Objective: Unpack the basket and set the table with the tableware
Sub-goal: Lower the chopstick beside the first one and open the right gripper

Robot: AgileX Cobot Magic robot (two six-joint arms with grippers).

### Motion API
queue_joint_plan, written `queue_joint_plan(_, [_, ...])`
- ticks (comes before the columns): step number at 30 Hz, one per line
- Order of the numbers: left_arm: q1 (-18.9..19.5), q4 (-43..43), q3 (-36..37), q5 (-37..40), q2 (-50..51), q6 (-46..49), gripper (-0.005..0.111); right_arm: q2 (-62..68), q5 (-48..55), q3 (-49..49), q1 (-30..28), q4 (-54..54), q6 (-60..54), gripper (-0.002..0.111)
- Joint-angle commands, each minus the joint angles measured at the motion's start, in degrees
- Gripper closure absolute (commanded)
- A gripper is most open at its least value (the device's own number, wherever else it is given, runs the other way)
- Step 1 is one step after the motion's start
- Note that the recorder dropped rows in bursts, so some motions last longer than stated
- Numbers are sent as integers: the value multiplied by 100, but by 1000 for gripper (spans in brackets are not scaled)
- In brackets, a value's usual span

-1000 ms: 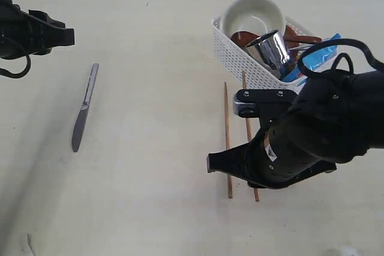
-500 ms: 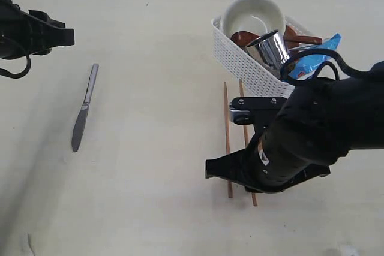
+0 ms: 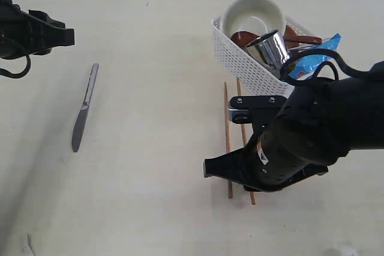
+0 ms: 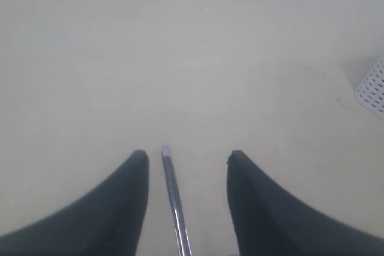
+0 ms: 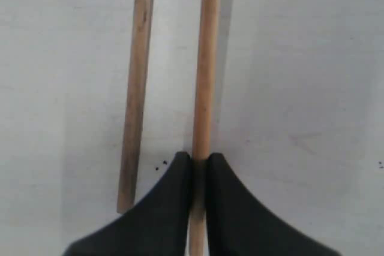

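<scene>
Clamping one chopstick (image 5: 204, 76) beside loose chopstick (image 5: 137, 88): right end effector (image 5: 200, 166); left end effector (image 4: 187, 160) apart.

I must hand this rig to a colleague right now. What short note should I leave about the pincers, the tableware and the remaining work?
The left pincer is open and empty, apart from the knife, which lies on the table.
The right pincer is shut on one chopstick; the second chopstick lies beside it, near the basket.
Done: knife and both chopsticks are out.
Left: the bowl, the cup and brown wooden pieces are in the basket, with a blue packet. No fork in view.
</scene>
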Motion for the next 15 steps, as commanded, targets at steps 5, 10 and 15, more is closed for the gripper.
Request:
queue_joint_plan(5, [26, 25, 33, -17, -47, 4, 66, 13, -96, -25, -16, -147, -52, 109])
queue_joint_plan(10, [26, 25, 33, -17, -47, 4, 66, 13, -276, -25, -16, -271, -28, 109])
queue_joint_plan(15, [26, 25, 33, -17, -47, 4, 66, 13, -272, -25, -16, -271, -4, 106])
